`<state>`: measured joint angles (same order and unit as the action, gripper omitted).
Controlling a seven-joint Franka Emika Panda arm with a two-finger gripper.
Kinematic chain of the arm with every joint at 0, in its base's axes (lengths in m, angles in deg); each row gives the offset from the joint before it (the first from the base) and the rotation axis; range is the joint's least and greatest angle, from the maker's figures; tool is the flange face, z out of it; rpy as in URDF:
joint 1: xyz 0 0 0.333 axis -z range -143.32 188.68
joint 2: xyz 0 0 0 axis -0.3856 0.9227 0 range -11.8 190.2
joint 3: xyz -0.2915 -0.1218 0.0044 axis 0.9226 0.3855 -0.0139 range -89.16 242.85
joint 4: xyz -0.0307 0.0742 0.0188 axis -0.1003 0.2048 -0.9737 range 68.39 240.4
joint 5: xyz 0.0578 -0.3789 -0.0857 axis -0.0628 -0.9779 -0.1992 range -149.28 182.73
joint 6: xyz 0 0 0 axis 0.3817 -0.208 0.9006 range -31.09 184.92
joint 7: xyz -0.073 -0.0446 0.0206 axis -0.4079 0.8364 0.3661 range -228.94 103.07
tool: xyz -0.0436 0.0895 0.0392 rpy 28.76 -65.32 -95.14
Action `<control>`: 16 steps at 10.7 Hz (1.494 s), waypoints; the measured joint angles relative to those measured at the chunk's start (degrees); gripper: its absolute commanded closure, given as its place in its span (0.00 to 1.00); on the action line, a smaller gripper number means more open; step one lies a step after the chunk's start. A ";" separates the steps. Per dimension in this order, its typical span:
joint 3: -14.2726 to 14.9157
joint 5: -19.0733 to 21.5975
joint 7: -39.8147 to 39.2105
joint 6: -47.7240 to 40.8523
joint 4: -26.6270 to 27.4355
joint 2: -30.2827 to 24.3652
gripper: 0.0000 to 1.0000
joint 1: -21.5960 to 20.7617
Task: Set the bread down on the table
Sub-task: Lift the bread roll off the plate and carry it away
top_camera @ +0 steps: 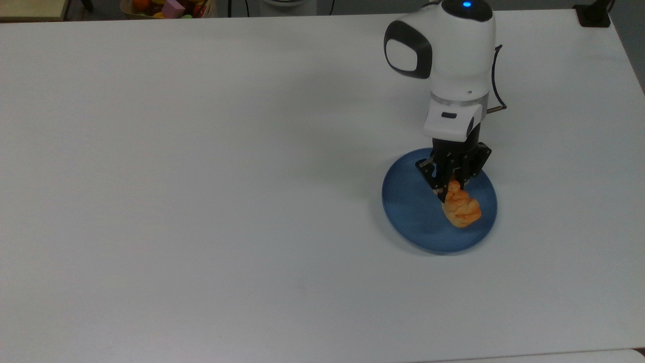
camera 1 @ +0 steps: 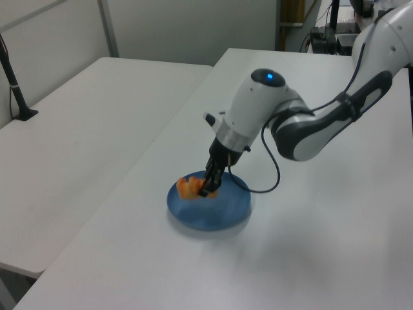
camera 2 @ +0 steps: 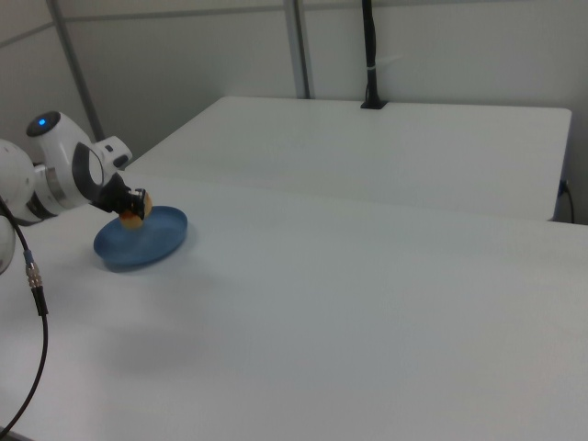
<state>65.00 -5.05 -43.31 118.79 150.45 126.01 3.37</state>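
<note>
A: What does the worktop (top_camera: 201, 176) look like?

B: Plain, smooth and white, reaching almost to every edge of the top view. A round blue plate (top_camera: 408, 212) sits toward the top view's right. In the left view and the right view a second white table (camera 2: 386, 147) stands just beside the worktop, with a black post (camera 2: 370, 55) rising from its far edge in front of grey wall panels.

A: And the bread (top_camera: 461, 206)?

B: It hangs above the plate, one end clenched in the end effector (top_camera: 450, 187), the rest sticking out over the blue surface. In the left view the bread (camera 1: 188, 188) is clear of the plate (camera 1: 219, 216).

A: Anything past the worktop?

B: At the top view's upper edge, a container of colourful items (top_camera: 169, 7).
</note>
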 measured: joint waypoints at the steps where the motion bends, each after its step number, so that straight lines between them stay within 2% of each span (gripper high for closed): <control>1: 0.00 0.00 0.11 -2.26 0.05 -1.59 0.69 0.04; 4: -0.01 2.33 0.74 -11.80 0.11 -8.77 0.69 0.10; 7: 0.04 2.96 0.96 -15.58 0.39 -11.65 0.69 0.38; 9: 0.29 2.96 1.07 -16.33 0.40 -12.07 0.69 2.43; 11: 0.78 2.96 0.39 -16.42 0.40 -12.42 0.69 6.45; 12: 1.68 2.96 -0.86 -16.43 0.41 -12.51 0.69 7.80; 13: 3.86 2.96 -2.58 -16.44 0.41 -12.56 0.69 9.01; 15: 9.51 3.71 -4.53 -16.44 0.46 -12.56 0.69 9.83; 16: 12.44 6.03 -7.37 -16.44 0.47 -12.56 0.69 10.17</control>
<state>77.43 0.98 -50.68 102.35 150.93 113.46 13.54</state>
